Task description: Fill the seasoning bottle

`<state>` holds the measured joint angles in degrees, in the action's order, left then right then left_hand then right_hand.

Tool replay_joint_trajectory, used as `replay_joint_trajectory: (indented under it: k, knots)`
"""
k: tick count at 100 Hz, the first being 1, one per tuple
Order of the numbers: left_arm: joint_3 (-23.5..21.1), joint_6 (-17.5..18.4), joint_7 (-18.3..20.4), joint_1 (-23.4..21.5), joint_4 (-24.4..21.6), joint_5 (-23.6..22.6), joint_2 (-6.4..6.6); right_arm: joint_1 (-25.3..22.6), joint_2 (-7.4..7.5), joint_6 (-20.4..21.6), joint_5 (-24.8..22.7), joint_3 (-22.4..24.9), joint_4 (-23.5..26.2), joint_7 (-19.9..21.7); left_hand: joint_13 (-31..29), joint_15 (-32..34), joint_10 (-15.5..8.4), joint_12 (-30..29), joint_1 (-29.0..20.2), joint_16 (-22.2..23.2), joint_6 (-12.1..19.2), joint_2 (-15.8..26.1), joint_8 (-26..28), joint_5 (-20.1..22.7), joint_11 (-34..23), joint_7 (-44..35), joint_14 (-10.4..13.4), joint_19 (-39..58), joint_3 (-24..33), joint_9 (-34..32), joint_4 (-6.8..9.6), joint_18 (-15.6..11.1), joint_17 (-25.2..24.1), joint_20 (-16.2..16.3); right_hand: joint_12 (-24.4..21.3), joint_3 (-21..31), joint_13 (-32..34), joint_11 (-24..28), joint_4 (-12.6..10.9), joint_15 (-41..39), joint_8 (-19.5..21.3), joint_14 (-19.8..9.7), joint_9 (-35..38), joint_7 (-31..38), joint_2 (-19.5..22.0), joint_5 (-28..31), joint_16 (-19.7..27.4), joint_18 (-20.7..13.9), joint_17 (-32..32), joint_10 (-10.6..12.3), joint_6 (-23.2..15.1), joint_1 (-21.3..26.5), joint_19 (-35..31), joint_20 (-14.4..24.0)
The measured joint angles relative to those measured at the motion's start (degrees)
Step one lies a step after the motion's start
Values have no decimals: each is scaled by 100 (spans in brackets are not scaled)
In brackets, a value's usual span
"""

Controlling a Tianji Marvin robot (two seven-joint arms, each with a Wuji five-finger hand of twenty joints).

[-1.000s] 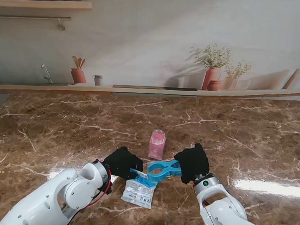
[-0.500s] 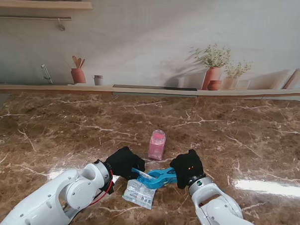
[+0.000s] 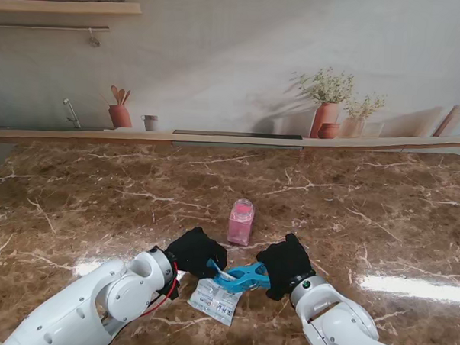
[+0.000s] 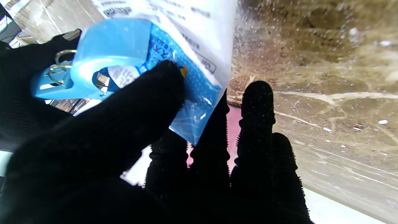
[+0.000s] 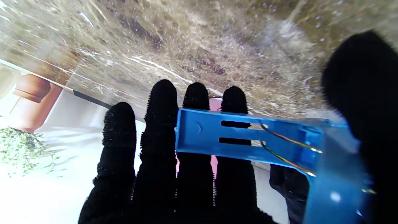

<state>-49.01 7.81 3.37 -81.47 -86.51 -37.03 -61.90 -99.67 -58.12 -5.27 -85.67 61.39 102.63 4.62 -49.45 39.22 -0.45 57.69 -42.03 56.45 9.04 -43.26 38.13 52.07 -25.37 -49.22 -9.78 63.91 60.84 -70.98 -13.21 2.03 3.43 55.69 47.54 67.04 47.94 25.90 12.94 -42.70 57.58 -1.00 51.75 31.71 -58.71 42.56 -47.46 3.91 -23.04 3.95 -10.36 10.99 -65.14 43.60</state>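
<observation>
The pink seasoning bottle (image 3: 241, 221) stands upright on the marble table (image 3: 99, 205), just beyond both hands. My left hand (image 3: 196, 251) pinches the top of a white and blue seasoning packet (image 3: 215, 298), which hangs down toward me. In the left wrist view the thumb (image 4: 130, 102) presses on the packet (image 4: 196, 90), and the blue clip (image 4: 105, 59) sits on the packet's edge. My right hand (image 3: 285, 265) is opening on the blue clip (image 3: 241, 276), whose jaws point at the packet top. The right wrist view shows the clip (image 5: 248, 140) lying across the fingers (image 5: 158, 124).
A ledge runs along the table's far edge with terracotta plant pots (image 3: 326, 119), a utensil pot (image 3: 119, 114) and a small cup (image 3: 150, 122). A shelf (image 3: 61, 6) hangs on the wall at the upper left.
My right hand has brought the blue clip nearer to me and leftward, onto the packet top. My left hand shifted slightly right, still holding the packet. The bottle has not moved.
</observation>
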Motion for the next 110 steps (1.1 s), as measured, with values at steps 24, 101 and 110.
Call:
replay_joint_trajectory:
  k: [24,101,110]
  knots:
    - [141,-42,46,143,128,22,-2,-337,1,335,171,321,585,740,0,0,1,-28,-4,0,4,-2,-9,0,0,-1,0,0,3,0,0,0,0,5,-1533,-356,-834,-902,-3,2106,-1827,22,-908,-1597,835,-951,1486,-39,593,-1,593,-122,1693,-244]
    - [297,154,863,469,144,15,112,-531,-276,248,2054,1042,561,-886,68,-7,1,148,-20,61,4,198,-141,-16,-293,14,-2,-223,-187,0,-1,-34,-158,42,-2229,-1039,-1057,-1286,-237,3005,-2248,-117,-1270,-1663,1643,-1281,2314,-113,472,-67,896,-80,2621,-995]
    - [133,237,1053,395,54,-71,144,-361,-295,276,2255,1077,380,-886,69,-7,1,200,-20,65,4,198,-141,-16,-303,15,-3,-281,-187,0,-1,-38,-179,42,-2231,-1032,-1056,-1287,-237,3005,-2257,-117,-1270,-1610,1636,-1281,2316,-116,472,-70,897,-80,2622,-1065]
